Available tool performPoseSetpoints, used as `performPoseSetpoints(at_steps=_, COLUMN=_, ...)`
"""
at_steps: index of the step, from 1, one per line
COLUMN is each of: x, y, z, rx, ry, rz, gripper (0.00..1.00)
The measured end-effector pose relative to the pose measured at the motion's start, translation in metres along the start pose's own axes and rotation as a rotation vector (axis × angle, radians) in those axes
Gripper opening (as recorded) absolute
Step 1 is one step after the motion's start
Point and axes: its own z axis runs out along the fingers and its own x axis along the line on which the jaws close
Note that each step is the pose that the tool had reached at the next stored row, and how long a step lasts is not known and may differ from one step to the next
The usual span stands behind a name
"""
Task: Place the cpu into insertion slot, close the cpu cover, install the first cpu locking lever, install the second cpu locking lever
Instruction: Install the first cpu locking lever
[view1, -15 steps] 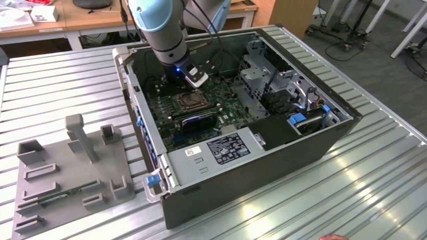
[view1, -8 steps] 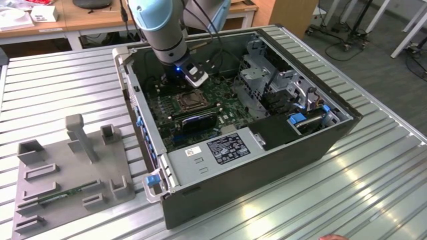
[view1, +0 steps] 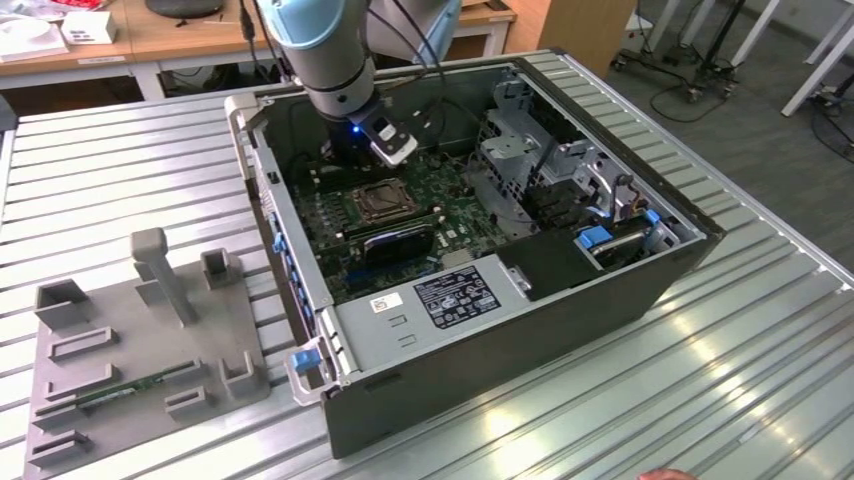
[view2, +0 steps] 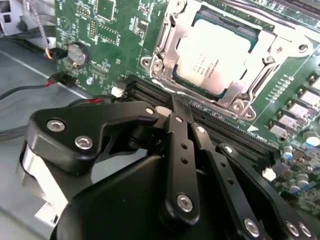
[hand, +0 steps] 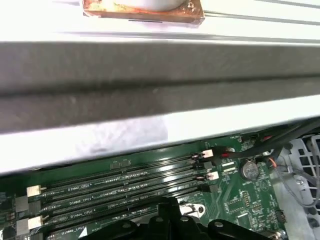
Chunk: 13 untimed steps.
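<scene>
In the exterior view, the end effector (view1: 383, 150) hangs inside the open computer case (view1: 627, 290) on the tabletop (view1: 747, 400), just above the insertion slot (view1: 380, 202).

In the second wrist view, its fingers (view2: 181, 131) are pressed together, gripping nothing. Just beyond their tips the cpu (view2: 214, 54) sits in its slot, framed by the closed cpu cover (view2: 167, 42).

In the first wrist view, memory slots (hand: 120, 192) lie just beyond the fingers.

Faint grey print in several lines on cpu (view2: 212, 55) lid, too washed out to make out. White silkscreen tags along memory slots (hand: 120, 192), one per slot, plus small white component marks scattered over board (hand: 240, 205). Dark label (view1: 454, 295) with fine white print on power supply (view1: 400, 320), too small to read. Beside it, white sticker (view1: 388, 303) with red mark, illegible.
</scene>
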Motion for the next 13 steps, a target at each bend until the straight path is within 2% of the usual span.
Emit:
performPoseSetpoints(at_steps=7, x=-0.0030, y=0.0025, z=-0.0090, rx=0.0001, ry=0.0001, rz=0.000, gripper=0.11)
performPoseSetpoints(at_steps=13, x=-0.0033, y=0.0026, z=-0.0093, rx=0.0002, ry=0.0002, rz=0.000, gripper=0.11)
